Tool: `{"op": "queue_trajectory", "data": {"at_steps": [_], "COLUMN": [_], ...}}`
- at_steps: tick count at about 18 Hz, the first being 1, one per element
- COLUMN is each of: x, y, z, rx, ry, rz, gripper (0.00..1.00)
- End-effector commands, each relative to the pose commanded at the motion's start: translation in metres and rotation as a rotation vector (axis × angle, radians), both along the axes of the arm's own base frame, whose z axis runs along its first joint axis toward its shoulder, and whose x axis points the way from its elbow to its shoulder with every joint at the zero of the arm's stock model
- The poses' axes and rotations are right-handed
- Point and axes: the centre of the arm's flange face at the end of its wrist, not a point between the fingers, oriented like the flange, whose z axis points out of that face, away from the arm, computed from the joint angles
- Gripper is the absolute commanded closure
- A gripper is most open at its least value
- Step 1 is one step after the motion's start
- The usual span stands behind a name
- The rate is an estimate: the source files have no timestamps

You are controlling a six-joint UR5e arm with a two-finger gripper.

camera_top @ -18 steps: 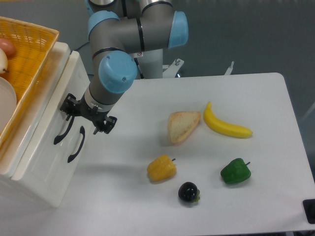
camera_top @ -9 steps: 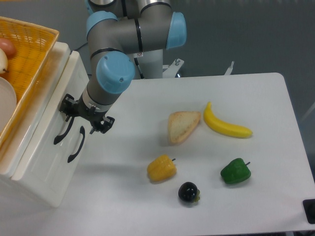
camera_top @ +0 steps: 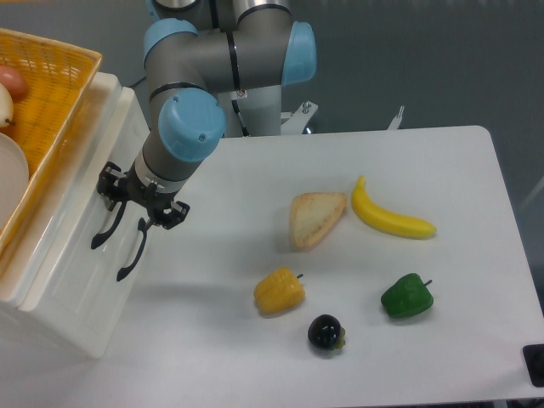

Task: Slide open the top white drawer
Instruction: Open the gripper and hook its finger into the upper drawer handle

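At the cabinet's front, left of the bench (camera_top: 357,357), the tool (camera_top: 141,206) has crept leftward over the last second and now sits right on top of the two black handles, where a second ago it hung a little to their right. That closes the gap, so I'd say we're lining up the grasp rather than pulling yet. The fingers (camera_top: 170,214) look spread, straddling the handle tops, though whether they touch is hard to call from this angle. The top drawer (camera_top: 85,183) is the one nearer the basket (camera_top: 51,93), and it sits flush with the lower drawer (camera_top: 85,280), not slid out at all. Its handle (camera_top: 107,228) runs long from the tool down toward the near-left, and the drawer face looks out to the right, toward the bread (camera_top: 316,217), so the pull should go that way. Banana (camera_top: 391,218), yellow pepper (camera_top: 279,291) and green pepper (camera_top: 406,297) lie well right of the cabinet.
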Motion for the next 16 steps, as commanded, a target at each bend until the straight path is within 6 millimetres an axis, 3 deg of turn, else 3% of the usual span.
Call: {"op": "queue_trajectory", "data": {"at_steps": [7,13,16], "x": [-0.0002,0.0001,-0.0004], "y": [-0.0001,-0.0003,-0.0008], "z": [0.0012,0.0022,0.0031], "rx": [0.006,0.009,0.011], "ry": [-0.005,-0.005,-0.006], "rz": [0.001,0.001,0.003], "gripper": [0.6,0.74,0.76]}}
